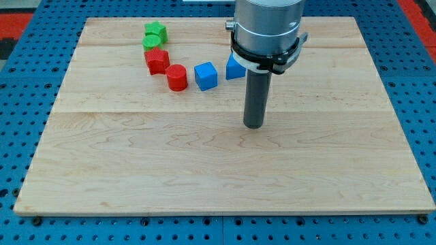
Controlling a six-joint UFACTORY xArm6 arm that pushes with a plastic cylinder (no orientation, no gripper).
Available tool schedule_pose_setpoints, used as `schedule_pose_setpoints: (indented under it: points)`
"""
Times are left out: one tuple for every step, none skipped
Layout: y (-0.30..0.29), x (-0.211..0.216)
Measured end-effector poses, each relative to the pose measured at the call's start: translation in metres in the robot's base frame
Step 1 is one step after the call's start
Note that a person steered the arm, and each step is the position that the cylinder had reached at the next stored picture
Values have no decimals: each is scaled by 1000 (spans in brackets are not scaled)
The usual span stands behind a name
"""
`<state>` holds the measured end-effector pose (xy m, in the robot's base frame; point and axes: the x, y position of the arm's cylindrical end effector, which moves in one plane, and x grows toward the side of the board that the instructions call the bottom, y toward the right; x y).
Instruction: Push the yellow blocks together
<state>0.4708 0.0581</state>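
Camera view catches the wooden board lying on a blue pegged table, and the count goes like this: two green blocks, two red blocks, two blue blocks, six in all, strung in a curve across the board's upper half. Yellow blocks, the ones the task is about, show nowhere in this view; whether any sit behind the arm cannot be told.

Starting at the view's top left, the green star-shaped block sits touching a second green block just below it. Right under those comes the red star-shaped block, and touching its lower right corner is the red cylinder. Near that, to the view's right, stands the blue cube. Beside it, another blue block is partly hidden behind the arm, shape unclear.

My tip rests on bare wood, below and to the view's right of the blue cube, apart from every block and touching none. It is a plain rod, carrying and pushing nothing.

No brands, labels or readable writing appear anywhere
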Motion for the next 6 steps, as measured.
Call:
schedule_pose_setpoints:
  points:
    - [11, 0]
    - [61, 27]
    - [159, 44]
    - [234, 34]
    - [286, 28]
    - [286, 27]
